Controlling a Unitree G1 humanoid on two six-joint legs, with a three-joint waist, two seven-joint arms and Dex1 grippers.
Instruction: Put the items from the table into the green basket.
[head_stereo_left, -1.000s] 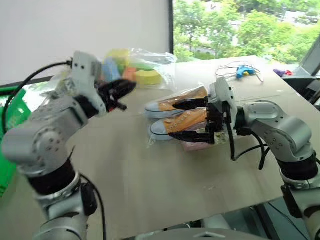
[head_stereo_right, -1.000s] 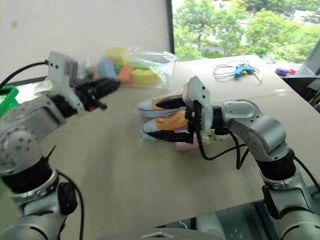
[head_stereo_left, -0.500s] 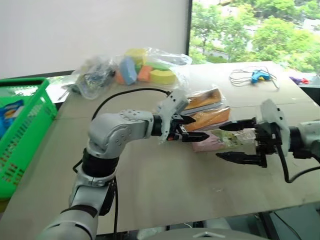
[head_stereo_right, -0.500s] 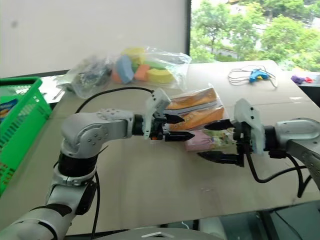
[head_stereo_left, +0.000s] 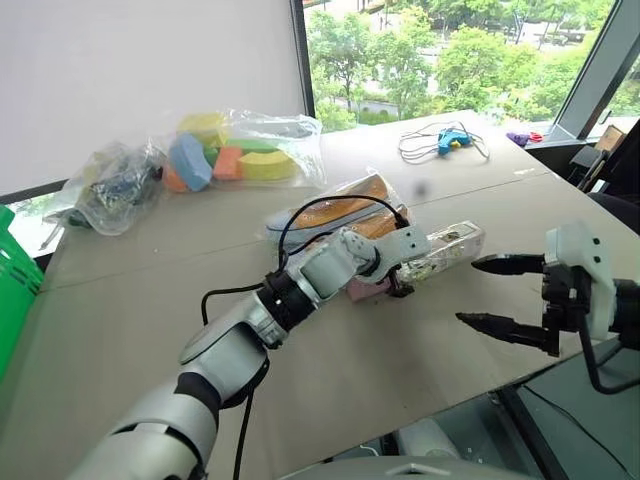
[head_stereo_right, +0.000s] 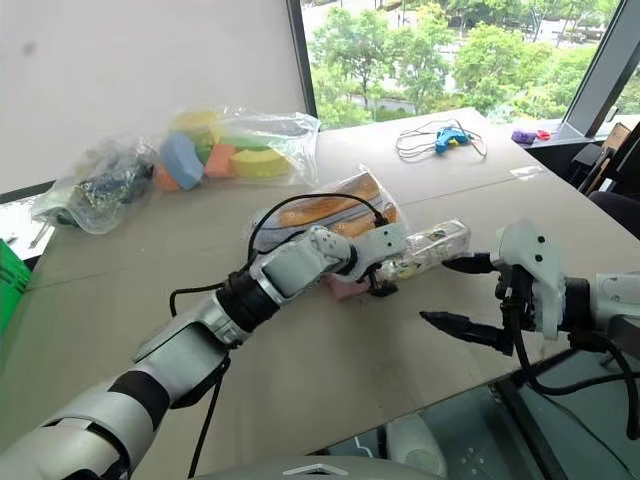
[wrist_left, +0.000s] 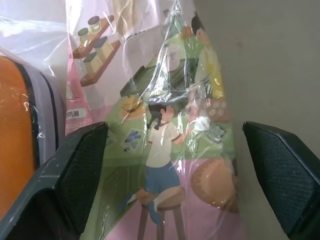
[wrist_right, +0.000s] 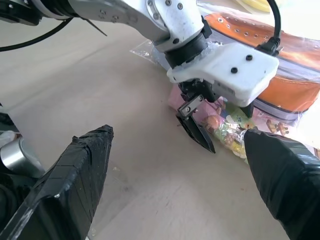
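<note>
Left gripper spread over the pink box; right gripper wide and empty.

Eye views: the left gripper (head_stereo_left: 395, 285) reaches down onto the long pink floral box (head_stereo_left: 445, 250), beside the wrapped sneakers (head_stereo_left: 330, 212) mid-table; the right gripper (head_stereo_right: 458, 295) hangs empty near the table (head_stereo_left: 150, 300) near edge, bare board between. Foam bags (head_stereo_left: 235, 155) lie far left, the green basket (head_stereo_left: 15, 300) at the left edge.
Left wrist view: fingers (wrist_left: 77, 165) stand wide, straddling the box, not closed.
Right wrist view: fingers (wrist_right: 75, 175) spread wide, gripping nothing.

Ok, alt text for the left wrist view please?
The left gripper's two black fingers stand open on either side of the long pink floral box in clear wrap. An orange sneaker lies beside it on the beige table.
</note>
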